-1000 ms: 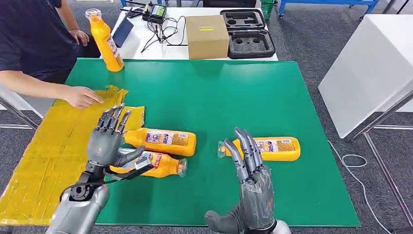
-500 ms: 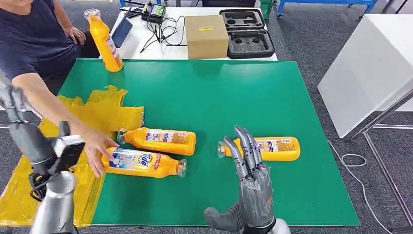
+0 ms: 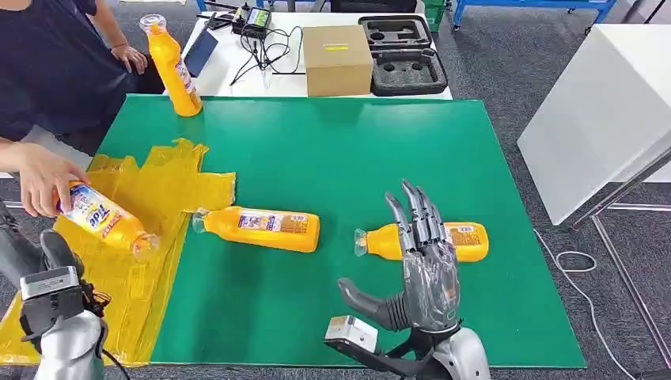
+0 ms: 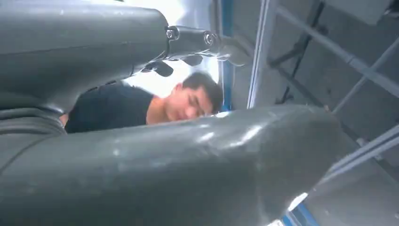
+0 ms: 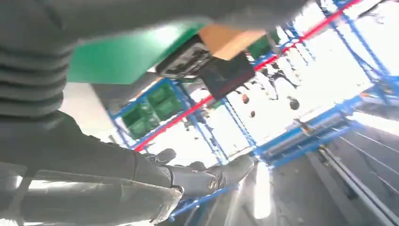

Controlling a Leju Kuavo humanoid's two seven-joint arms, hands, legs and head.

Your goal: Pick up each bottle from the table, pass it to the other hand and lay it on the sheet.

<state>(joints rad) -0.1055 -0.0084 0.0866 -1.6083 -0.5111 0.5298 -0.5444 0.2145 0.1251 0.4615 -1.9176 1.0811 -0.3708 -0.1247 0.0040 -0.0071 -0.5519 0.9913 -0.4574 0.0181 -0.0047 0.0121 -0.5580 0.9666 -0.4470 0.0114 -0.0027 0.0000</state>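
My right hand (image 3: 427,265) stands open over the green mat (image 3: 332,150), fingers pointing up, just in front of an orange bottle (image 3: 467,241) that lies on its side. A second orange bottle (image 3: 261,228) lies mid-mat, cap toward the yellow sheet (image 3: 158,186). A person's hand (image 3: 39,178) holds a third bottle (image 3: 103,220), tilted, above the sheet. Another bottle (image 3: 174,67) stands upright at the mat's far left corner. My left hand (image 3: 28,255) is raised high at the left edge beside the sheet, holding nothing; its fingers (image 4: 188,37) spread toward the person.
Behind the mat a white table carries a cardboard box (image 3: 338,57), a black foam case (image 3: 399,55) and cables (image 3: 261,43). A white cabinet (image 3: 601,103) stands to the right. The person in a dark shirt (image 3: 55,55) stands at the far left.
The person has lifted the nearer bottle off the mat and holds it over the sheet. My left arm has risen at the left. My right hand has lowered slightly.
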